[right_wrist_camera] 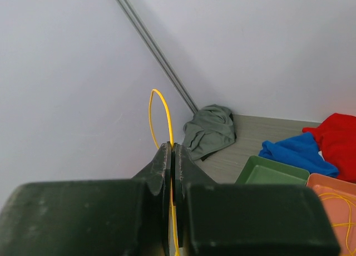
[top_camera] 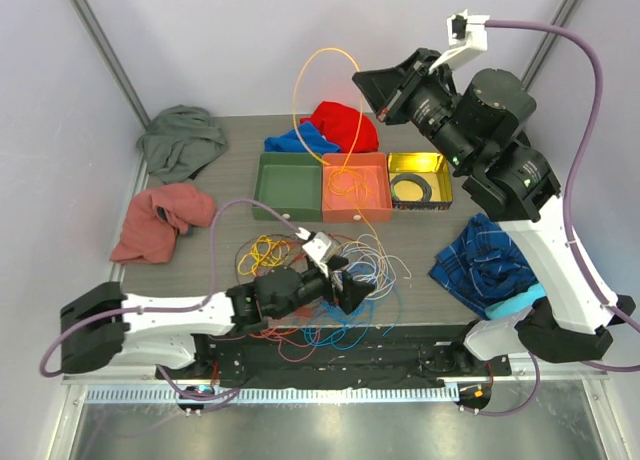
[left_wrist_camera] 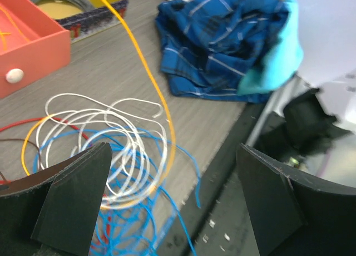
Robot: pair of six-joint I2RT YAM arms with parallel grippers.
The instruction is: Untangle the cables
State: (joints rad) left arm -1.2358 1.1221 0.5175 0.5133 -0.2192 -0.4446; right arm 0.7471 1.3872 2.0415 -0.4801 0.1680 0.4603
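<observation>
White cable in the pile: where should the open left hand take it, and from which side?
Probably the white cable at its outer arch, which lies mostly alone on bare table; nearer in, its loops cross the blue cable. Bring the left hand down from above, fingers straddling that single strand.

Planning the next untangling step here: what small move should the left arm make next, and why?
Probably move the open left gripper to the orange cable and pinch it above the pile. The right gripper, shut on the orange cable, holds it high, and it runs down into that tangle.
</observation>
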